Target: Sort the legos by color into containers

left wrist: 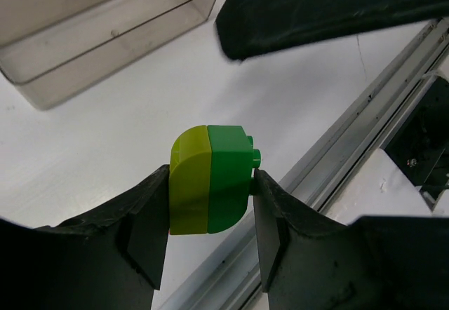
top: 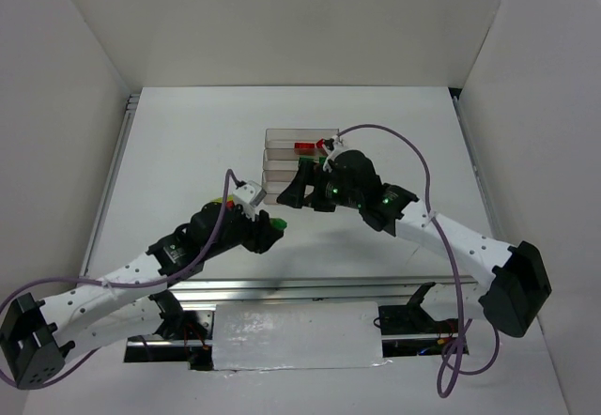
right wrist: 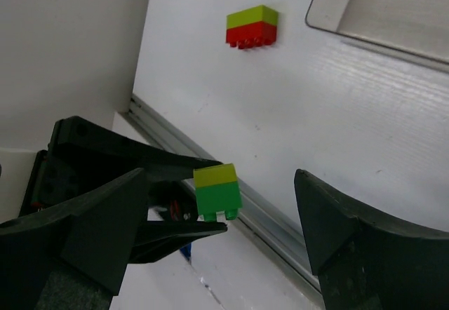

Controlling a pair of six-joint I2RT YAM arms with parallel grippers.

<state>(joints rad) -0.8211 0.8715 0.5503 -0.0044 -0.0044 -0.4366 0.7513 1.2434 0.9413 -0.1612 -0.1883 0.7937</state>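
The left gripper [left wrist: 210, 205] is clamped on a yellow-green/green lego stack [left wrist: 210, 177], bearing end to end along its stacking axis. The right gripper [right wrist: 219, 205], jaws apart, faces it head-on, apparently just short of contact. The containers [top: 274, 152] lie beyond both, nearer the right arm.

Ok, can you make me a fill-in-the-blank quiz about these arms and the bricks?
The left gripper is shut on a two-colour stack of one yellow-green brick and one ___ brick. The right gripper is ___, holding nothing. The loose stack on the table is yellow-green and ___.
Missing words: green; open; red.
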